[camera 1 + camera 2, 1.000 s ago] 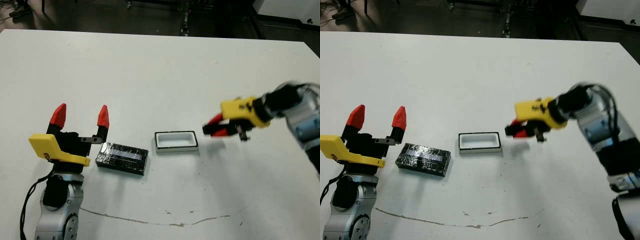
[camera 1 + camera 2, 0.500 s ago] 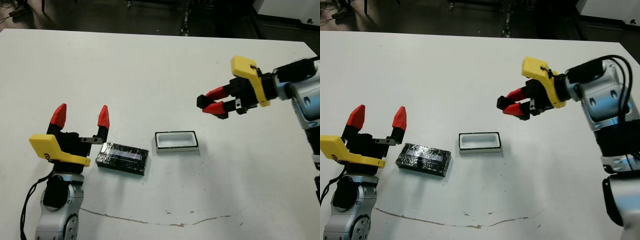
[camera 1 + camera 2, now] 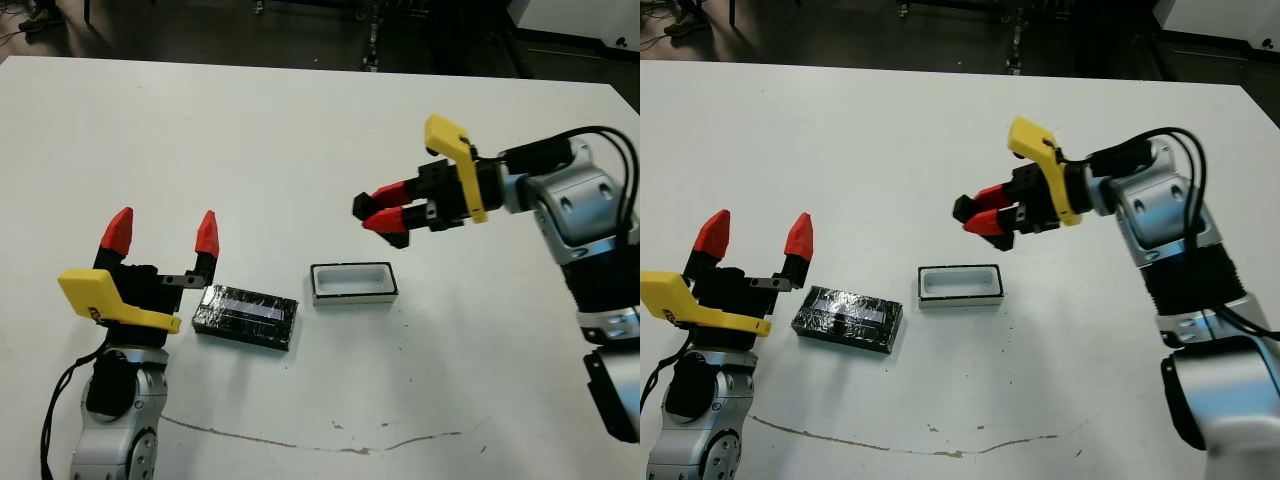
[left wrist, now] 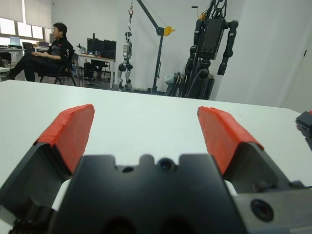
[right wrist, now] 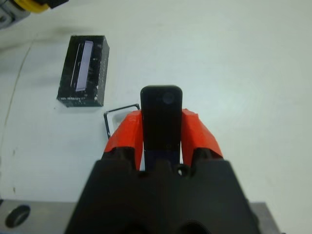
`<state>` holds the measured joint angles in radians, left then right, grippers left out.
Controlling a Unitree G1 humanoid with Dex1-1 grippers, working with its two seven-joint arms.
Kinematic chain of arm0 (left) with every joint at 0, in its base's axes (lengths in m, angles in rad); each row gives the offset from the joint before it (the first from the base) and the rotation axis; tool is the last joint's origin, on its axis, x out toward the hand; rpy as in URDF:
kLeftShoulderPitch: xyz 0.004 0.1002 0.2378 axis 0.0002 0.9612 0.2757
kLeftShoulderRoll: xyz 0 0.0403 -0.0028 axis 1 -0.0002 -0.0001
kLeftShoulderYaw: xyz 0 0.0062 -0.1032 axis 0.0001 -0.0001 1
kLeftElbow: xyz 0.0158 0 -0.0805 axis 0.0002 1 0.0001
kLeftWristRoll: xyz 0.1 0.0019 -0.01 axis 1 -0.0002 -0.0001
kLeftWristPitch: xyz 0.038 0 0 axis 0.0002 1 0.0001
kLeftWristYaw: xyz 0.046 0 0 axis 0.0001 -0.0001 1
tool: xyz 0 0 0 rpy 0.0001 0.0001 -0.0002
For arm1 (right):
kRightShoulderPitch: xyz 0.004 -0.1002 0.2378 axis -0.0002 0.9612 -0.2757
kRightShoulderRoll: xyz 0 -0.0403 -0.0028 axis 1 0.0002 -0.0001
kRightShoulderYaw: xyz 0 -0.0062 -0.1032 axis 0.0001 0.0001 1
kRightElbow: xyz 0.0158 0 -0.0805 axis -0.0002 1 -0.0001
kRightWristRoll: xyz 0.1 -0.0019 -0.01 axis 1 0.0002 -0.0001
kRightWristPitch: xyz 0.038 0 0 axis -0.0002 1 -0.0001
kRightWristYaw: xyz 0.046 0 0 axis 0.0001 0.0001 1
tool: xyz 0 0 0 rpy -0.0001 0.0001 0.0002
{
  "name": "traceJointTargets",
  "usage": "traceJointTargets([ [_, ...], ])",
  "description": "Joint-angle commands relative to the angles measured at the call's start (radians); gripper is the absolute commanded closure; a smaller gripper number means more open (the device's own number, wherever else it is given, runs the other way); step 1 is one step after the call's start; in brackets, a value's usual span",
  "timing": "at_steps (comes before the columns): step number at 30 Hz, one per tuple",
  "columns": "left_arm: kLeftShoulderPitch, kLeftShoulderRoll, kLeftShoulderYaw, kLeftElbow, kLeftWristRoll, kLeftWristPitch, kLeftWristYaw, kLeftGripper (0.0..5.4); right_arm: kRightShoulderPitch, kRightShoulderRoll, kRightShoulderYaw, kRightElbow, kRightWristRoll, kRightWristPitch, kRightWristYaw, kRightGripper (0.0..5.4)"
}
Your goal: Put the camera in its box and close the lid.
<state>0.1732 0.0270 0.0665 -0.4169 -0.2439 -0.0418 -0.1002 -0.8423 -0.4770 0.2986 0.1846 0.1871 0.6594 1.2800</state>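
Right tool (image 3: 382,214) raised above the table, fingers clamped, left tool (image 3: 163,234) nearly level, fingers spread

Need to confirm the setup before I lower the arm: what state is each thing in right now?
camera: clamped in the right pincer, off the table
box: open, cavity empty
lid: off the box, flat on the table beside it
left pincer: open, holding nothing

A white table (image 3: 300,130) bears a thin dark scratch (image 3: 300,440) along its near edge.

Right gripper (image 3: 978,217) hovers above box (image 3: 959,285), perhaps gripping something; lid (image 3: 846,319) beside.
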Motion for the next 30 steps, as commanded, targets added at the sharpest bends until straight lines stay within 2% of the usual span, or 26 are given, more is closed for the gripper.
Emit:
traceJointTargets([
  [1,0.010,-0.003,0.000,-0.006,0.002,0.013,0.006,0.00,0.018,0.001,0.006,-0.019,0.021,0.042,-0.015,3.74],
  [8,0.008,-0.003,-0.001,-0.003,0.008,0.013,0.010,0.00,0.015,0.001,0.036,-0.017,0.026,0.026,0.010,3.74],
  [16,0.010,-0.002,-0.001,-0.003,0.003,0.011,0.007,0.00,-0.030,0.027,0.075,0.130,0.026,-0.076,0.118,3.74],
  [21,0.011,-0.002,0.000,0.002,0.008,0.007,0.008,0.00,-0.056,0.043,0.093,0.208,0.011,-0.172,0.169,3.74],
  [30,0.014,-0.001,0.000,0.008,0.018,-0.009,0.006,0.00,-0.077,0.061,0.124,0.234,-0.022,-0.181,0.204,3.74],
])
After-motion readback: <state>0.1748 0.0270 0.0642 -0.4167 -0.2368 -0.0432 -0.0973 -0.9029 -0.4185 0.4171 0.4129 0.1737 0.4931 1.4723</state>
